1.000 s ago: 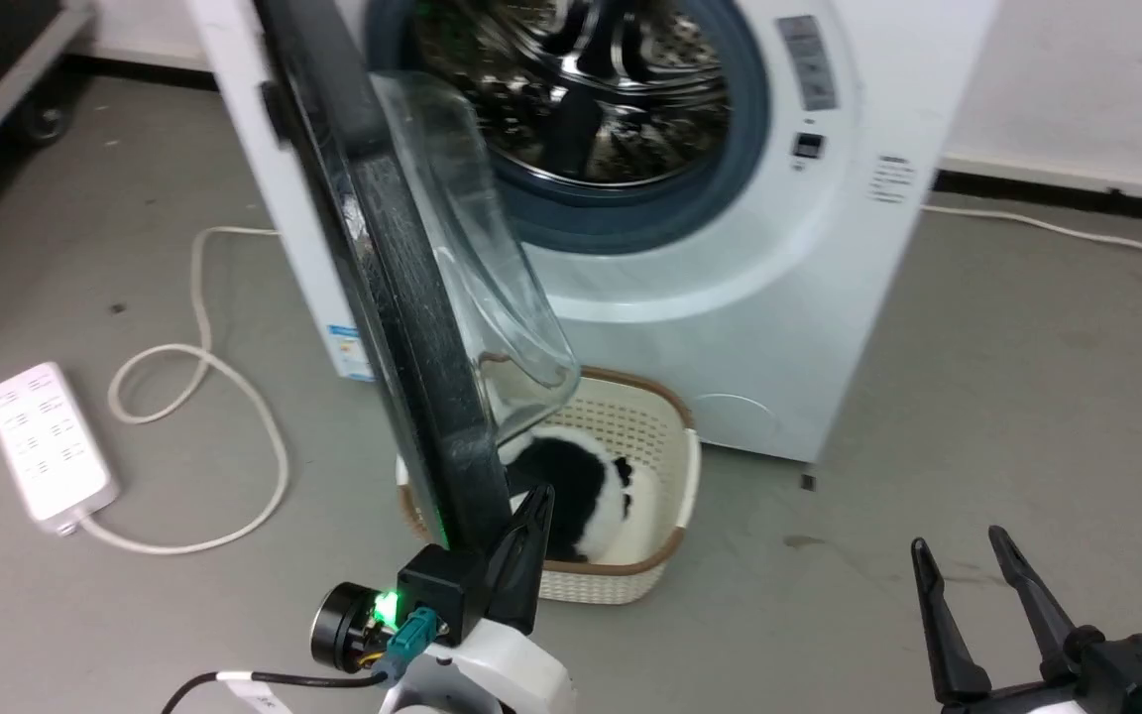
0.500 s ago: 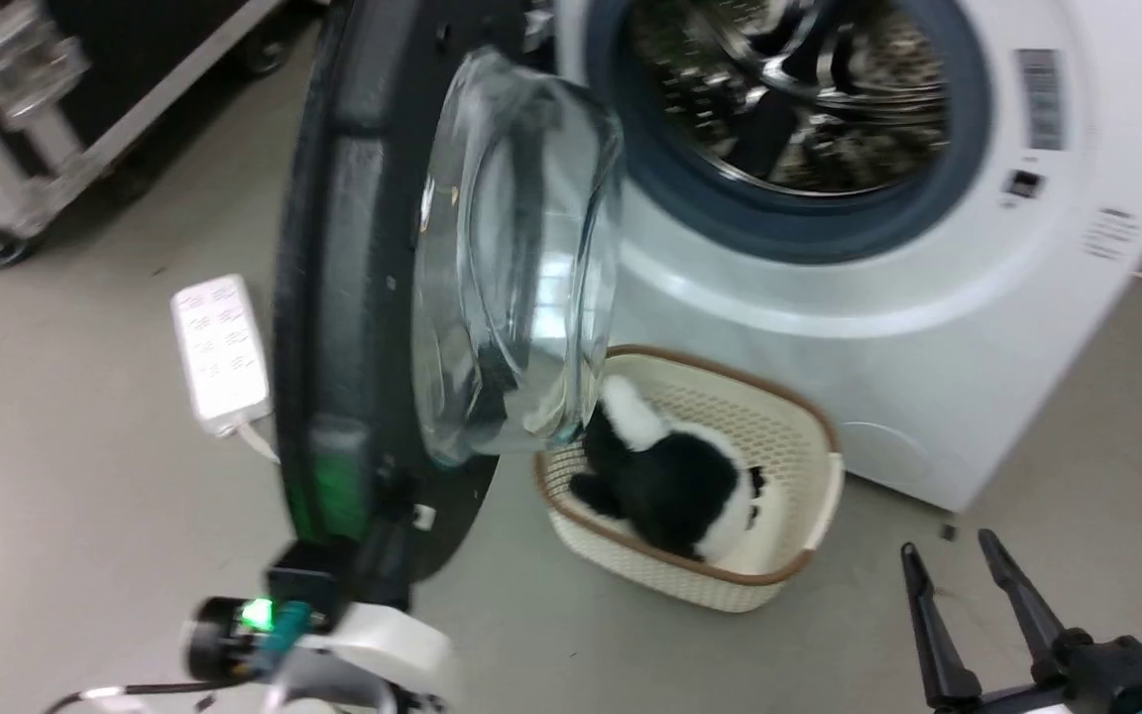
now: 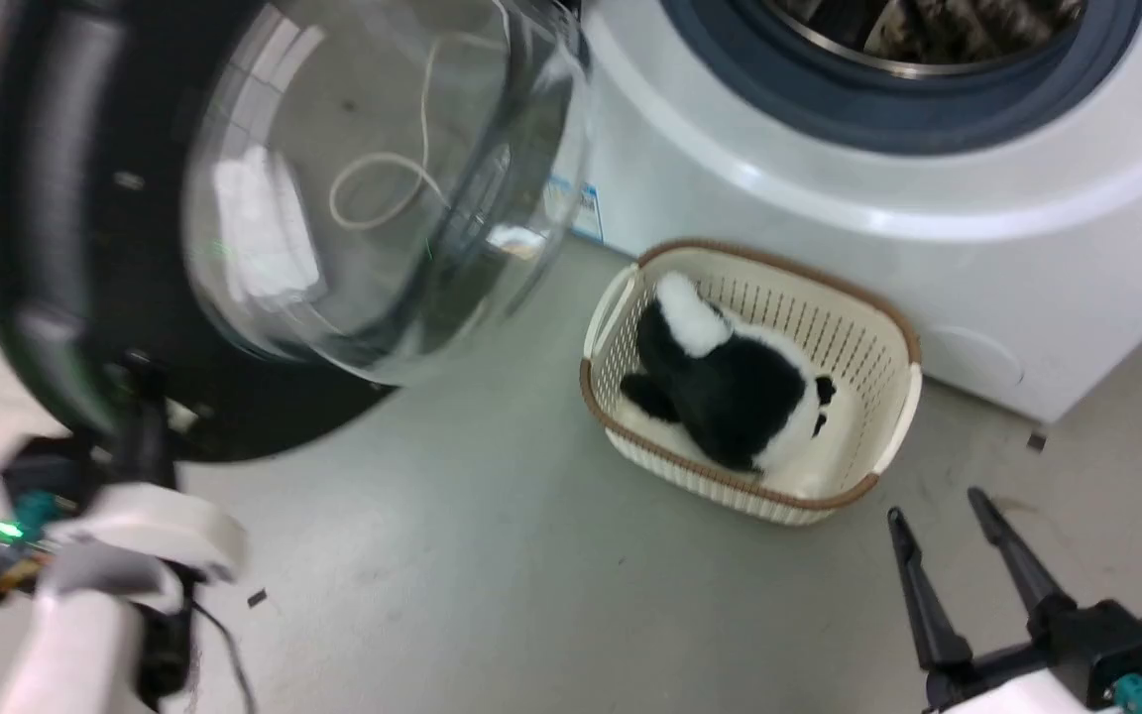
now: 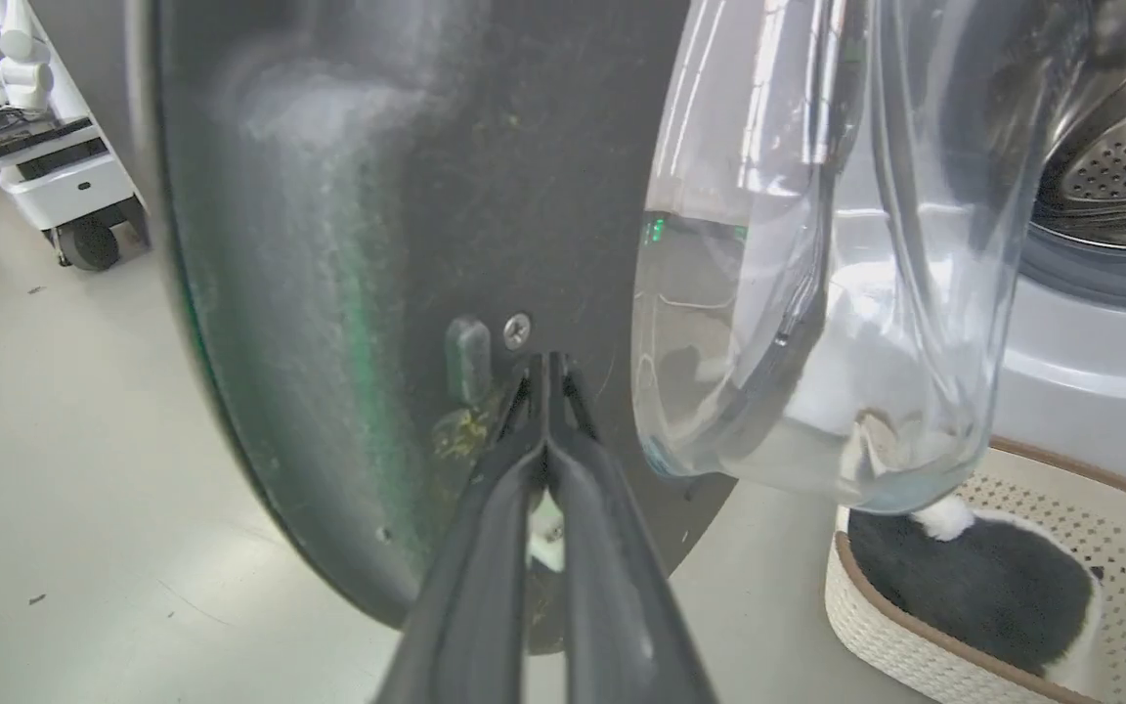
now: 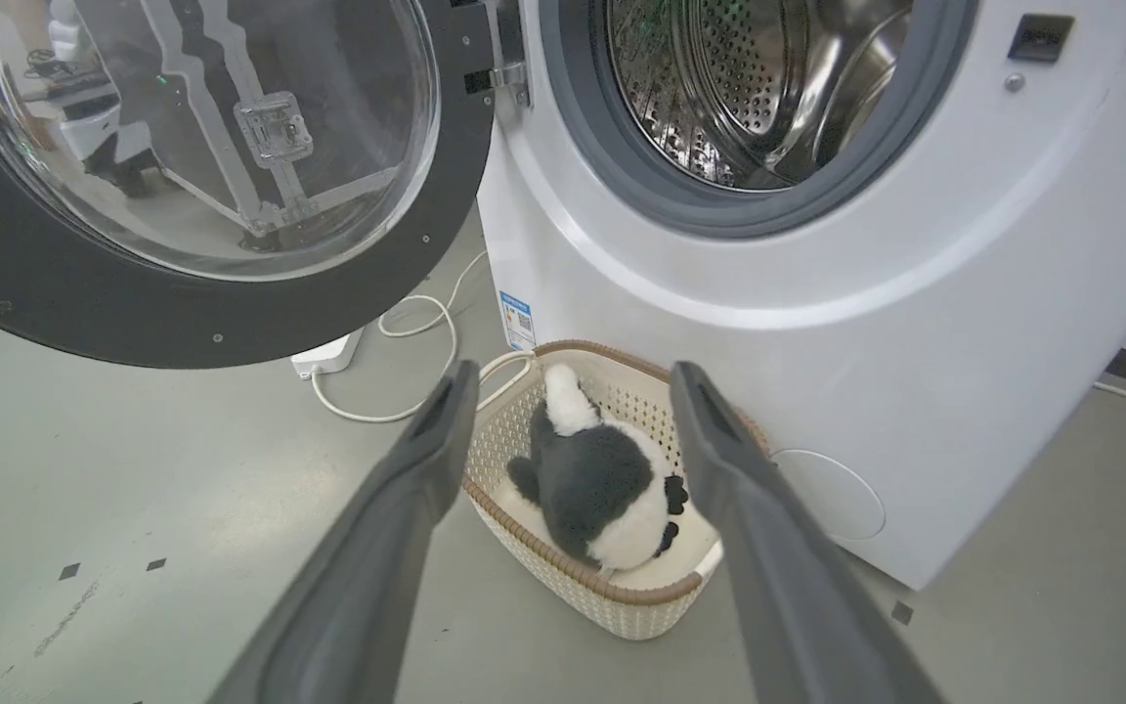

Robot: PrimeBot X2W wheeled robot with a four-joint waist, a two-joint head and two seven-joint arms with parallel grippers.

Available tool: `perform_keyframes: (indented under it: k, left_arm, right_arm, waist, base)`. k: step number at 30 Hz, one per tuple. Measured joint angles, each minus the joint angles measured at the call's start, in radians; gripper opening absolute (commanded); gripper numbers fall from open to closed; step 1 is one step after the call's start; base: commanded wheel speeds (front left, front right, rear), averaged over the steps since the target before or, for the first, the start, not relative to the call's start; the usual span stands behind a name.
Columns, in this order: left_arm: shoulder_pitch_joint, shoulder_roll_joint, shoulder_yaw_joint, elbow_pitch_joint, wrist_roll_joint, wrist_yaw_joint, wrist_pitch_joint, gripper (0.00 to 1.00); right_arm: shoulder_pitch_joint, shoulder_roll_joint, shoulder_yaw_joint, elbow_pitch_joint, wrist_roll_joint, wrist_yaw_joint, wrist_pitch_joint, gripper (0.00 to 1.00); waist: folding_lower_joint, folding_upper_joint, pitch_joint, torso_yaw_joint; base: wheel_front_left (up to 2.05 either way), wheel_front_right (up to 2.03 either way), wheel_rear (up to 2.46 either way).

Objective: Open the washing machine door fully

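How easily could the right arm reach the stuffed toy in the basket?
Probably yes: the right gripper is open, aimed at the stuffed toy lying uncovered in the basket; the washing machine door hangs aside.

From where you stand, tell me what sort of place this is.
Likely a lab or test room, not a home laundry: a washer on bare grey floor, a power strip lying there, and a wheeled white cart.

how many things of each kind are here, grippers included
washing machine: 1
washing machine door: 1
basket: 1
plush toy: 1
power strip: 1
grippers: 2, left gripper and right gripper
total: 7
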Motion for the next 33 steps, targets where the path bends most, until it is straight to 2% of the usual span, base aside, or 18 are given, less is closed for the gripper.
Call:
perform_keyframes:
  k: [9, 17, 22, 26, 29, 33]
  left_arm:
    - [-0.143, 0.111, 0.095, 0.169, -0.067, -0.051, 0.003, 0.0]
    - [-0.254, 0.164, 0.119, 0.331, -0.083, -0.078, -0.026, 0.0]
    - [-0.282, 0.169, 0.12, 0.391, -0.082, -0.087, -0.058, 0.0]
    - [-0.282, 0.168, 0.112, 0.387, -0.06, -0.097, -0.077, 0.0]
    - [-0.276, 0.152, 0.105, 0.339, -0.039, -0.098, -0.084, 0.0]
    - [-0.222, 0.107, 0.104, 0.193, -0.001, -0.098, -0.086, 0.0]
  right_arm:
    - [-0.043, -0.03, -0.005, -0.012, -0.007, 0.0, 0.0, 1.0]
    - [-0.07, -0.038, -0.005, -0.013, -0.011, 0.0, 0.0, 1.0]
    - [-0.072, -0.038, -0.007, -0.012, -0.017, 0.0, 0.0, 1.0]
    - [-0.072, -0.034, -0.017, -0.011, -0.017, 0.0, 0.0, 1.0]
    - [-0.073, -0.029, -0.041, -0.013, -0.017, 0.0, 0.0, 1.0]
    - [-0.074, -0.019, -0.079, -0.026, -0.017, 0.0, 0.0, 1.0]
  waist:
    - [0.0, 0.0, 0.094, -0.022]
    - [-0.0001, -0.0001, 0.136, -0.057]
    - [-0.0001, -0.0001, 0.126, -0.072]
    - [-0.0002, -0.0001, 0.102, -0.081]
    - [-0.0002, 0.0, 0.076, -0.088]
    - [-0.0002, 0.0, 0.027, -0.103]
  base:
    - [0.0, 0.0, 0.0]
    - [0.0, 0.0, 0.0]
    - [0.0, 0.0, 0.0]
    - [0.0, 0.0, 0.0]
    - [0.0, 0.0, 0.0]
    - [0.0, 0.0, 0.0]
